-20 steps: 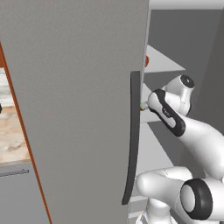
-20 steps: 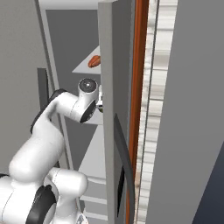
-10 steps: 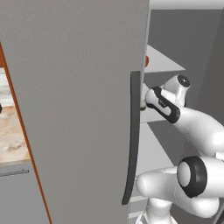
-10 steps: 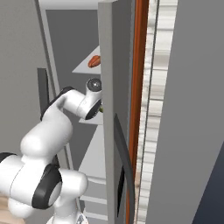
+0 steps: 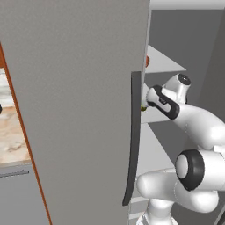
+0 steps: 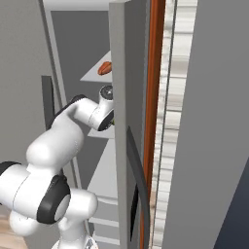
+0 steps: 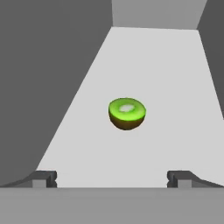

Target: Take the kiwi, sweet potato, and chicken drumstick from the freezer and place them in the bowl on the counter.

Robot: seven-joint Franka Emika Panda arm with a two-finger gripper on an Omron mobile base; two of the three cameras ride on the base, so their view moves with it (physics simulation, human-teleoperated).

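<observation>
Two-finger dark gripper [image 7: 111, 177] spread wide, nothing between its tips. Halved bright-green kiwi [image 7: 127, 113] sits mid-shelf, apart and farther in, on pale grey freezer shelf [image 7: 144, 65].

Kiwi [image 7: 127, 113] sits on a freezer shelf [image 7: 144, 70], straight ahead of the jaws, centred between them, walls flanking.

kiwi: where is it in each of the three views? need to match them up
Left base view: a green sliver at the freezer door's edge, beside the arm's wrist, mostly hidden.
Right base view: I cannot make it out; the wrist and the door cover that spot.
Hand view: the kiwi sits mid-picture on the pale shelf, ahead of the open pincer, untouched.
Shared landmark: that pale shelf, which the arm reaches over in both base views.
</observation>
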